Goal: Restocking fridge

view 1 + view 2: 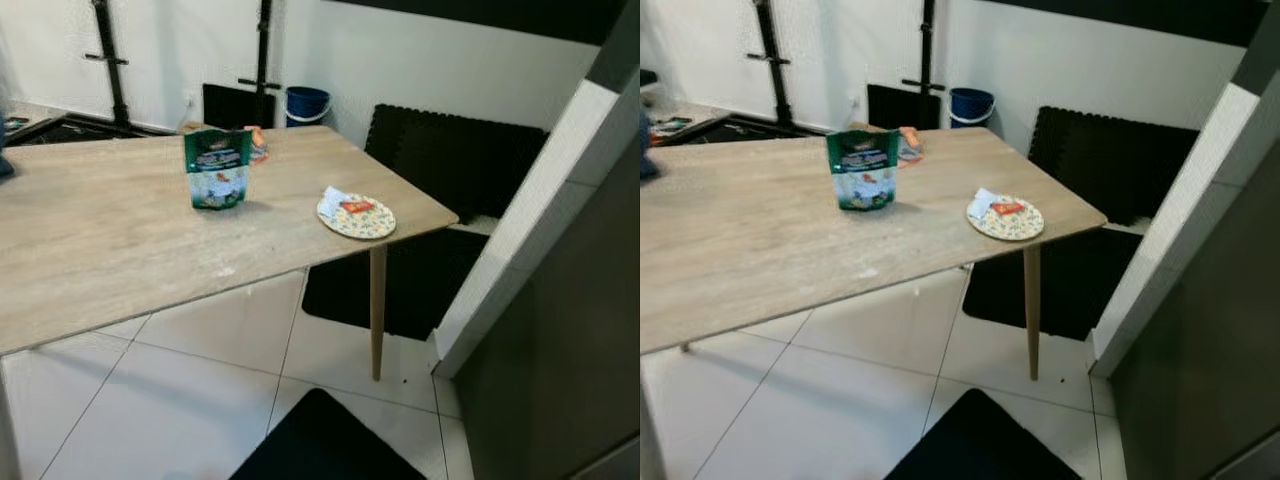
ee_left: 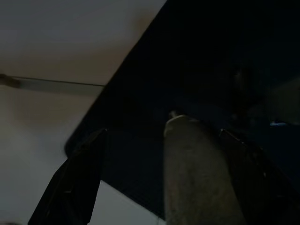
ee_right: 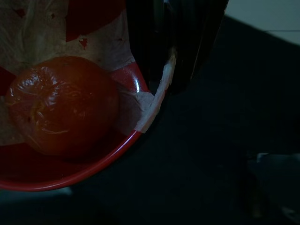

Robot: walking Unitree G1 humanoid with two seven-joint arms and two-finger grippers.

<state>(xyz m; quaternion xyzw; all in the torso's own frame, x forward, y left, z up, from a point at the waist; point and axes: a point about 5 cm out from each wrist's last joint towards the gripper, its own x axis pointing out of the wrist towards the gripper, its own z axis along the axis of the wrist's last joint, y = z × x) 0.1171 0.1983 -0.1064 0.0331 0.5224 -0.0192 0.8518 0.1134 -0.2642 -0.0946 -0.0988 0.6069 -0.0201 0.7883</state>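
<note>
In the right wrist view my right gripper (image 3: 161, 86) is shut on the rim of a red bowl (image 3: 93, 171). The bowl is lined with paper and holds a red tomato (image 3: 61, 105). It hangs over a black floor mat. In the dark left wrist view my left gripper (image 2: 164, 187) is open, its two black fingers (image 2: 75, 183) spread on either side of a grey post, above a black mat and pale tile. A tall dark grey cabinet side (image 1: 560, 370), possibly the fridge, stands at the right.
A wooden table (image 1: 100, 250) fills the left. On it stand a green pouch (image 1: 217, 168), a patterned plate (image 1: 356, 215) with packets near the corner, and an orange item (image 1: 258, 145) behind. Black mats (image 1: 330, 445) lie on the white tiles. A blue bucket (image 1: 306, 103) sits by the wall.
</note>
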